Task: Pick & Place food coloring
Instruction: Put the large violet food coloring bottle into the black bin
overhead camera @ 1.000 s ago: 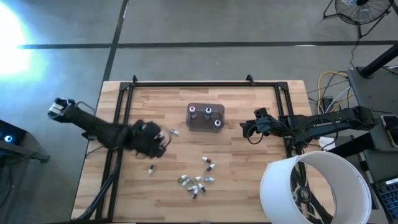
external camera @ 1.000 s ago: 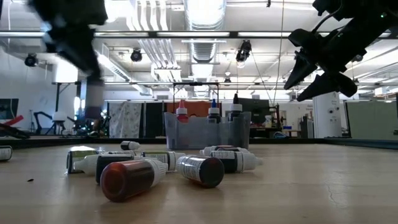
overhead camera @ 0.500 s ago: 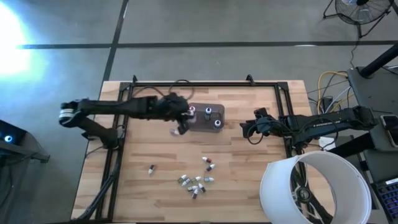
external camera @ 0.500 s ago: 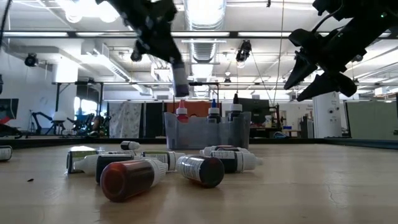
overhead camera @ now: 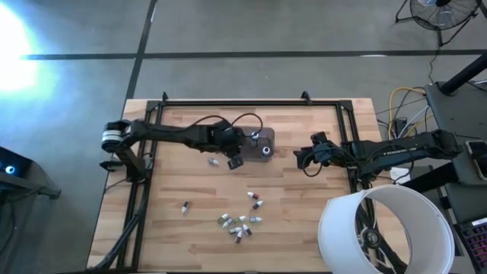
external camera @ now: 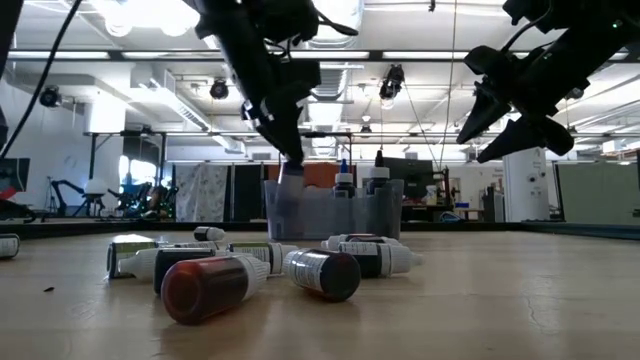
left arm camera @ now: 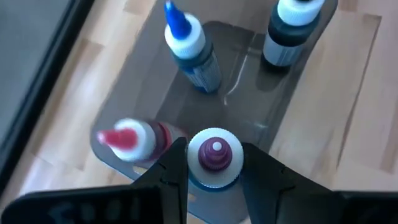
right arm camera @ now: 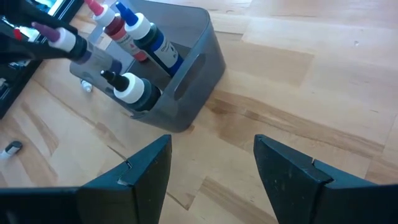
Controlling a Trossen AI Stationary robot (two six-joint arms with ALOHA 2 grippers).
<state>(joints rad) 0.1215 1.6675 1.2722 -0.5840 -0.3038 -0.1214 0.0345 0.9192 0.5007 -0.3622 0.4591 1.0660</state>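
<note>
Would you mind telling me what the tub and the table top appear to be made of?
The tub: probably smooth grey translucent plastic, since the bottles inside show through its wall. The table top: light wood, matt, with visible plank seams and grain.

My bench: wooden table, black frame rail along far edge. Grey translucent tub near table centre. White round bin beside table corner. Fan on floor beyond.

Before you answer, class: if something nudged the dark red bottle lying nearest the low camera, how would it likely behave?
The dark red bottle lies on its round side, so it would probably roll. It looks small and plastic, so likely light. Neighbouring bottles might stop it.
</note>
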